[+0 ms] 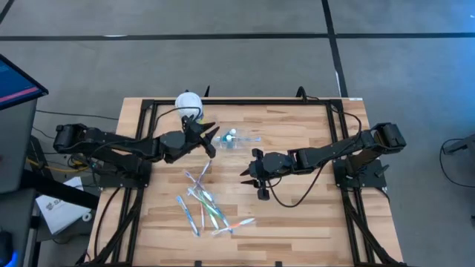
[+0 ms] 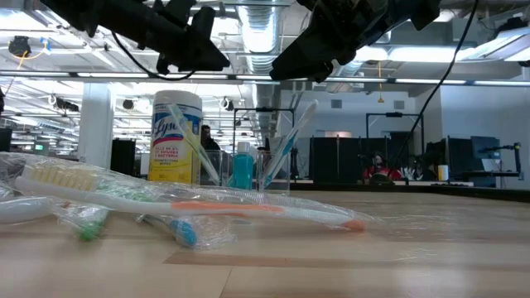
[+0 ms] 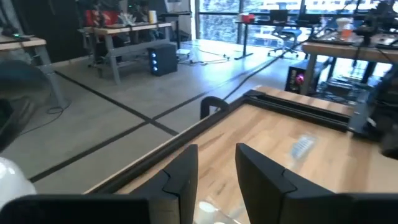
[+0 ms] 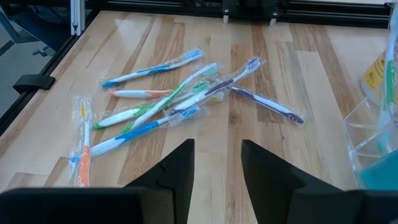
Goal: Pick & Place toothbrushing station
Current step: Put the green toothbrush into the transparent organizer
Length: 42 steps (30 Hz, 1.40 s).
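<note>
Standing upright near the table's middle, a small clear plastic cup (image 1: 231, 138) with a small blue tube with a white cap (image 2: 242, 168) and two wrapped toothbrushes (image 2: 286, 149) leaning inside. Just beyond the left gripper (image 1: 208, 141), whose two dark fingers (image 3: 180, 180) stand slightly spread with bare wood between them, pinching nothing. Beside the cup, to its left in the low view, a tall yellow canister with a white lid (image 2: 176, 136). Scattered flat on the light wooden tabletop (image 1: 312, 215), a loose heap of thin white, blue and green toothbrushes in clear wrappers (image 1: 204, 204), well ahead of the right gripper (image 1: 254, 178). Hovering above the boards, that gripper's fingers (image 4: 175, 168) likewise parted and empty, the heap lying straight out past the tips and the cup off to one side of the jaws. Nearest the low camera, one long wrapped brush with an orange handle (image 2: 207, 205) lying across the wood.
</note>
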Tool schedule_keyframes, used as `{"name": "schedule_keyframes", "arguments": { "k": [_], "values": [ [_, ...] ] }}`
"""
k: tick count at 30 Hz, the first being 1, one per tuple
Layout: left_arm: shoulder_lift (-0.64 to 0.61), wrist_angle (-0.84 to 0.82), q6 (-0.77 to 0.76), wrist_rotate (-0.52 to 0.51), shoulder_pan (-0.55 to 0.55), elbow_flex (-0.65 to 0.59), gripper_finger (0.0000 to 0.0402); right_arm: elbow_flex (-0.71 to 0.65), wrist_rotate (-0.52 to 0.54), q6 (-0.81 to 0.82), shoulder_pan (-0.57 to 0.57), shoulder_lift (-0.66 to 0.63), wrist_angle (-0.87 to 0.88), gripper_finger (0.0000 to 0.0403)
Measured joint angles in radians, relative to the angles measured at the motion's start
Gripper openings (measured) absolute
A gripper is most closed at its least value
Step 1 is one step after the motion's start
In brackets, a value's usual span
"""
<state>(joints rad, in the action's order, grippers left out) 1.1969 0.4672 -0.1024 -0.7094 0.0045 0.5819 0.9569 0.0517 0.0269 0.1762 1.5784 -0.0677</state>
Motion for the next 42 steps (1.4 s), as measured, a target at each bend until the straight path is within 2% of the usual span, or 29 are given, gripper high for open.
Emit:
{"name": "schedule_keyframes", "arguments": {
  "k": [9,16,22,25,31,42],
  "values": [
    [0.000,-0.059,0.000,0.003,-0.139,0.000,0.0103,0.000,0.000,0.000,0.000,0.000,0.000,0.0123],
    [0.001,-0.089,-0.004,0.092,-0.271,0.000,0.0103,0.000,-0.003,0.005,0.001,0.000,0.000,0.0123],
    [0.001,-0.090,-0.010,0.116,-0.370,0.000,0.0103,0.000,-0.007,0.030,0.024,0.000,0.001,0.0123],
    [0.001,-0.091,-0.011,0.177,-0.412,-0.005,0.0103,0.000,-0.008,0.030,0.043,0.000,0.002,0.0123],
    [0.001,-0.093,-0.094,0.292,-0.477,-0.055,0.0103,0.000,-0.006,0.026,0.066,0.000,0.001,0.0123],
    [0.001,-0.094,-0.179,0.299,-0.570,-0.170,0.0103,0.000,-0.003,0.020,0.064,0.000,0.001,0.0123]
  ]
}}
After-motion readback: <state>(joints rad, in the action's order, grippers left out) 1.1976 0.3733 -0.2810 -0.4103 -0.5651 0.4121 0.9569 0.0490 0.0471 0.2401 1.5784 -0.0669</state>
